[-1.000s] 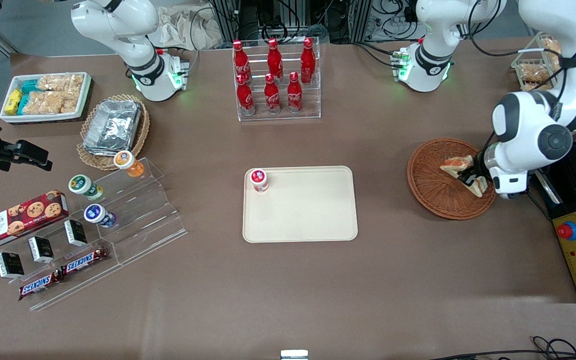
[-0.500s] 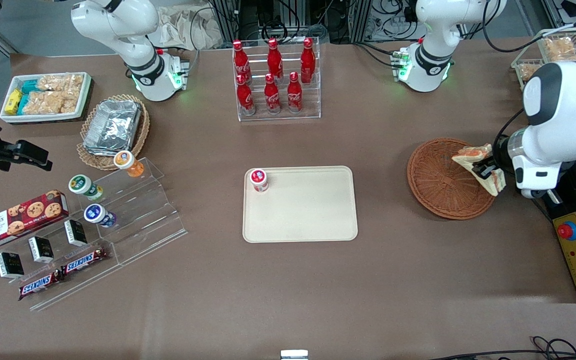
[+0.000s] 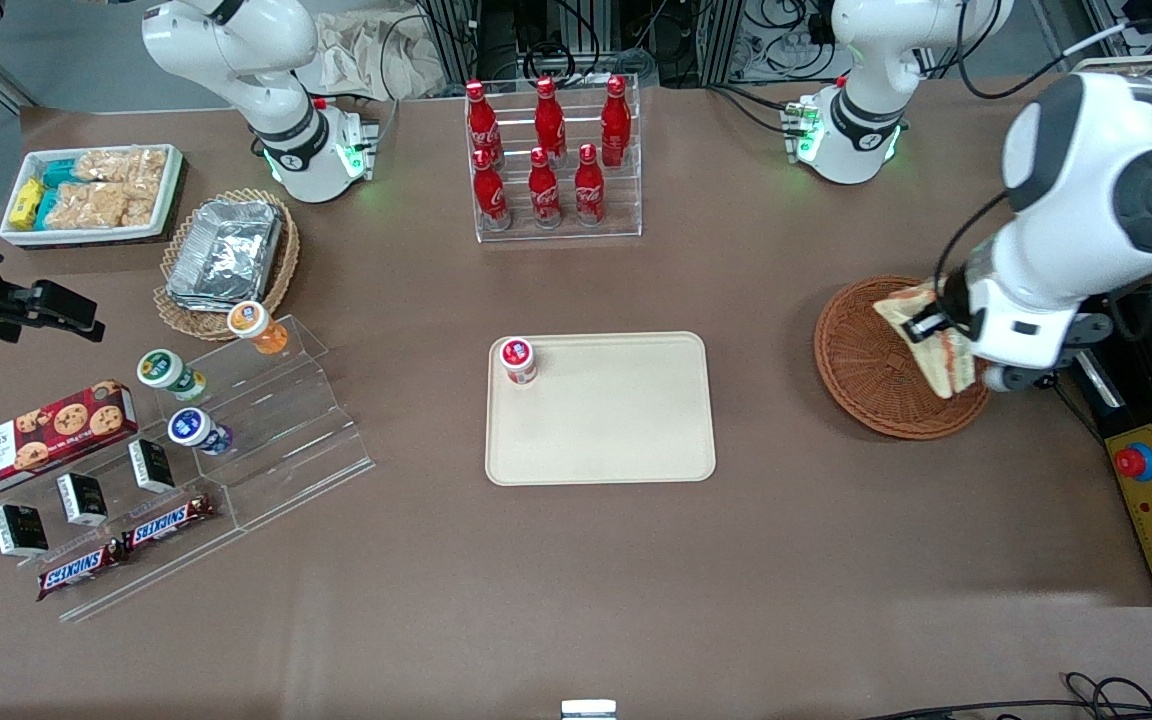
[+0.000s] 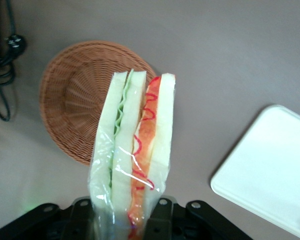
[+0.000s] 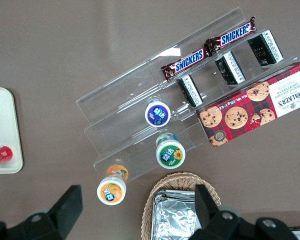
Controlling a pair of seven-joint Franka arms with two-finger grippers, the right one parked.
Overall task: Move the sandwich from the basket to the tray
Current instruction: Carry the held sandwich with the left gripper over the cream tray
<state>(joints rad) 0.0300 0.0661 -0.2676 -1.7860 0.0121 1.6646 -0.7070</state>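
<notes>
I am gripping the sandwich (image 4: 135,160) in my gripper (image 4: 132,220), fingers clenched on it. I am holding it above the basket (image 3: 866,370). The tray (image 3: 616,430) is lying well apart.

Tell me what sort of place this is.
Likely a robotics lab staged as a snack counter: cola bottles in a clear rack, candy bars, and the end effector holding a sandwich above a basket.

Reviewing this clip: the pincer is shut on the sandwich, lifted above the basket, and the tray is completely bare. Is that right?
Not quite. The pincer is shut on the sandwich above the basket, but the tray is not bare: the front view shows a small red-lidded cup standing in its corner, farther from the camera and toward the parked arm's end.
</notes>
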